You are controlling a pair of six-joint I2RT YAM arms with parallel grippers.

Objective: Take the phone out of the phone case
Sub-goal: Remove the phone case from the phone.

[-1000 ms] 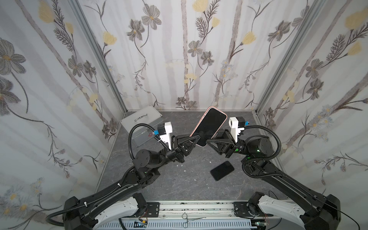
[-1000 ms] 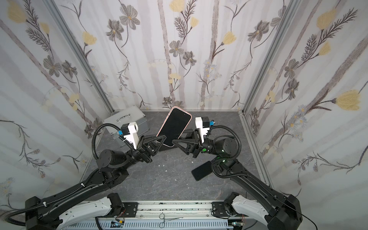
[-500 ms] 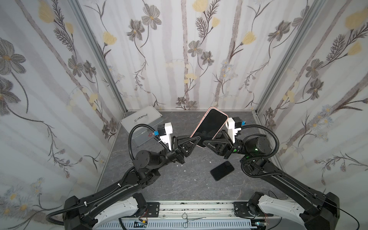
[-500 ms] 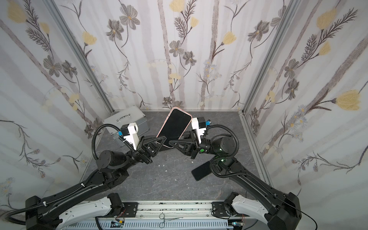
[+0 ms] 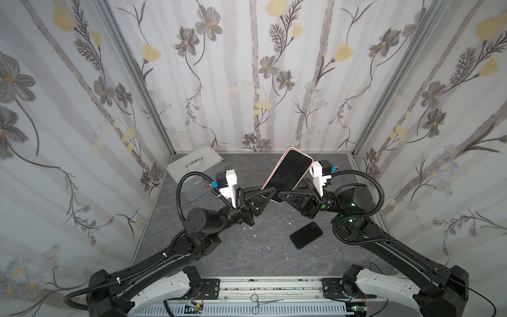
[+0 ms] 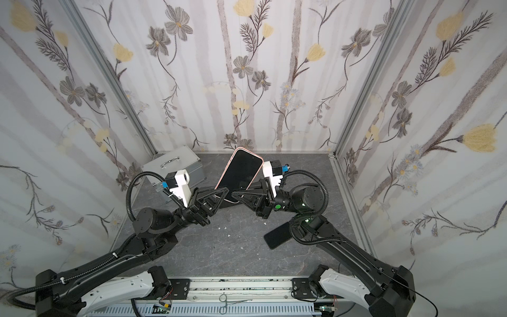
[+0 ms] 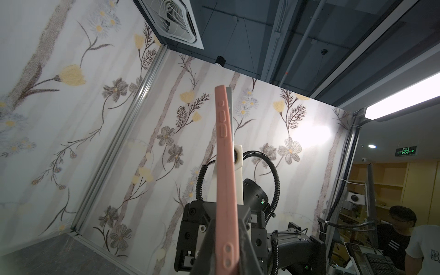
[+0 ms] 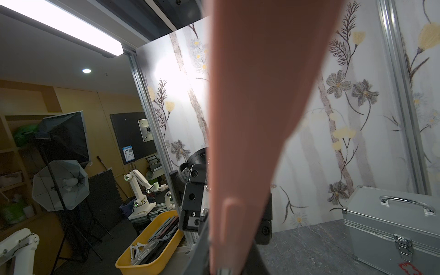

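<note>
Left hand (image 5: 270, 191) and right hand (image 5: 284, 193), tips almost meeting, each clamp shut on the near, lower end of the pink phone case (image 5: 298, 150), held above the table (image 5: 247, 255) with the phone (image 5: 288, 171) inside, long axis rising toward the far right.

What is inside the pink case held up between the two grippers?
A phone, dark screen showing, fills the pink case. The case's inner back and the phone's rear are covered.
</note>
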